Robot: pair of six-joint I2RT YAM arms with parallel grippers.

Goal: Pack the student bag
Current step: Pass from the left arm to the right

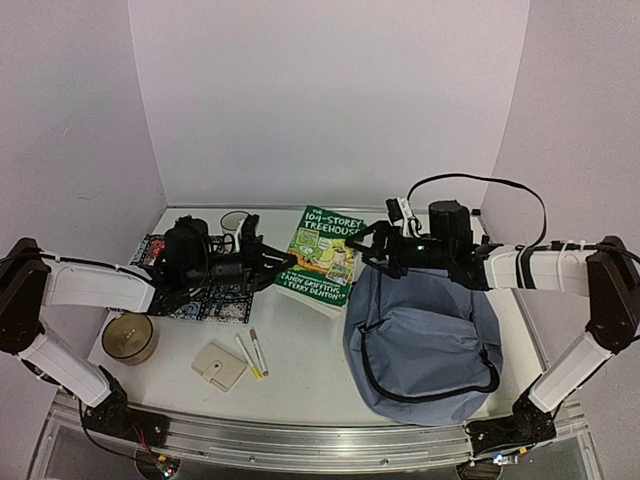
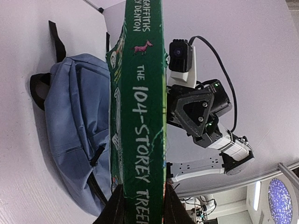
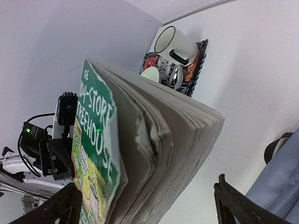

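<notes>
The student bag (image 1: 425, 340), blue-grey with black zippers, lies flat at the right of the table; it also shows as the bag (image 2: 74, 126) and the bag (image 3: 280, 186). A green book (image 1: 322, 258) titled "The 104-Storey Treehouse" is held up in the air by my left gripper. My left gripper (image 1: 275, 265) is shut on the book's spine (image 2: 140, 116), one black finger on each side of it (image 2: 142, 193). My right gripper (image 1: 368, 245) stands open around the book's page edge (image 3: 154, 154), with the fingers (image 3: 233, 205) wide apart and off the paper.
A white mug (image 1: 233, 222) and a patterned mat (image 1: 215, 300) sit behind and under the left arm. A round tin (image 1: 128, 337), a beige wallet (image 1: 219, 365) and two pens (image 1: 252, 354) lie at front left. White walls close in three sides.
</notes>
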